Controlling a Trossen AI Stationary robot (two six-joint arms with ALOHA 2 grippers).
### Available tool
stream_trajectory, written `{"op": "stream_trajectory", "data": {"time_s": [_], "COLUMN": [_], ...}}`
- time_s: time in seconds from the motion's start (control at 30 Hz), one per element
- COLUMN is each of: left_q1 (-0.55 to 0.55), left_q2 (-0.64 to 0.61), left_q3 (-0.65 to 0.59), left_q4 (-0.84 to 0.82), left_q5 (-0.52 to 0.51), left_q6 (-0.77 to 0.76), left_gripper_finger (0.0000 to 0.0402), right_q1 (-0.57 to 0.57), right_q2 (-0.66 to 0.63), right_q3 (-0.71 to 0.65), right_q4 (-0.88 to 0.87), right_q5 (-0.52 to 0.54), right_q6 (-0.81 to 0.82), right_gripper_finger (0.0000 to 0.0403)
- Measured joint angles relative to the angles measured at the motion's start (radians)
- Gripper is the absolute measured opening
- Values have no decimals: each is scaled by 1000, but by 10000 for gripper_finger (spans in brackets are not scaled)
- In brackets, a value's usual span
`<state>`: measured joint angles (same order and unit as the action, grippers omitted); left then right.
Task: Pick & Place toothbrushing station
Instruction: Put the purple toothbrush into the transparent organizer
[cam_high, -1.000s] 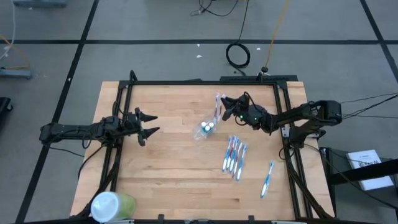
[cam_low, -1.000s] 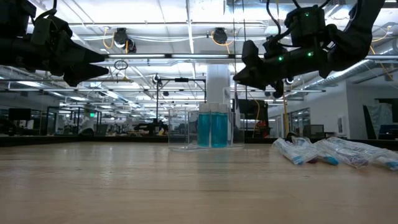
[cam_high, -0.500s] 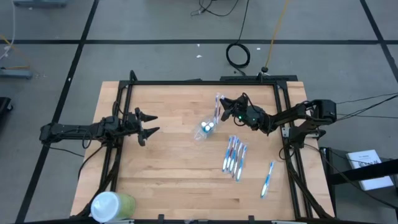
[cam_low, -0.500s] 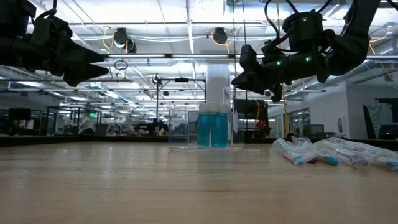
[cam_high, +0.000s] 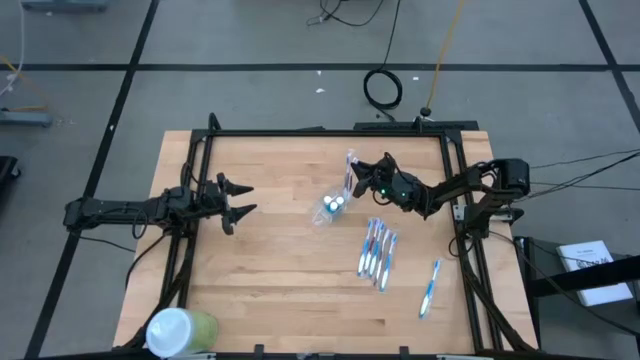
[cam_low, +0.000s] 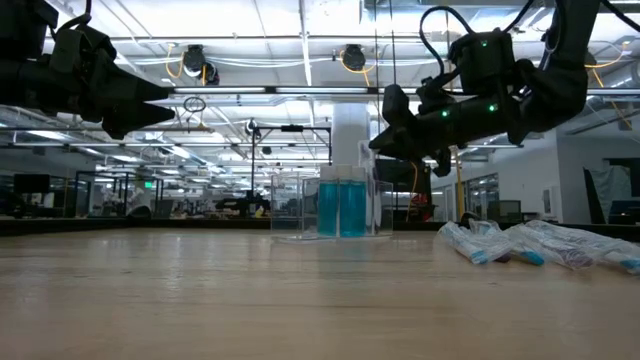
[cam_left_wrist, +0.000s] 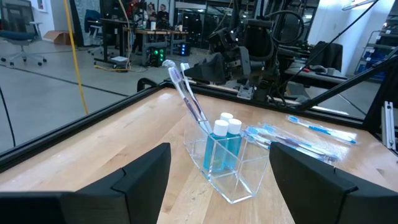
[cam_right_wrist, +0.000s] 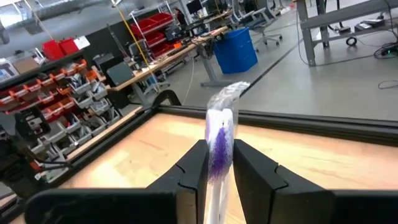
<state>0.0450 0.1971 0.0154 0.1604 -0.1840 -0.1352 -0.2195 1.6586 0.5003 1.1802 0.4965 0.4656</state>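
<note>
The wooden table (cam_high: 270, 270) is lying mostly bare along its near half and left side, leaving wide room there; a black frame is running around its edges. The right gripper (cam_high: 365, 178) is hovering over the far middle, its fingers (cam_right_wrist: 189, 171) pinching the bristle head of a wrapped toothbrush (cam_right_wrist: 219, 134) that is leaning out of the clear plastic cup (cam_high: 330, 208). That cup is sitting near the table's centre, also holding white-capped teal tubes (cam_left_wrist: 222, 146). Just beside it on the right, a cluster of toothbrushes (cam_high: 377, 250) is lying flat, and a single toothbrush (cam_high: 430, 287) is lying apart near the right edge. The left gripper (cam_high: 238, 201) is waiting at the left side, fingers spread, well apart from the cup. A green cup (cam_high: 180, 331) is standing at the near left corner
</note>
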Motion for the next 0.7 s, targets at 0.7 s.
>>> {"op": "stream_trajectory", "data": {"time_s": [0.7], "left_q1": [0], "left_q2": [0], "left_q3": [0], "left_q4": [0], "left_q5": [0], "left_q6": [0], "left_gripper_finger": [283], "right_q1": [25], "right_q2": [25], "right_q3": [1], "right_q4": [17], "right_q5": [4], "right_q6": [-25], "right_gripper_finger": [59]}}
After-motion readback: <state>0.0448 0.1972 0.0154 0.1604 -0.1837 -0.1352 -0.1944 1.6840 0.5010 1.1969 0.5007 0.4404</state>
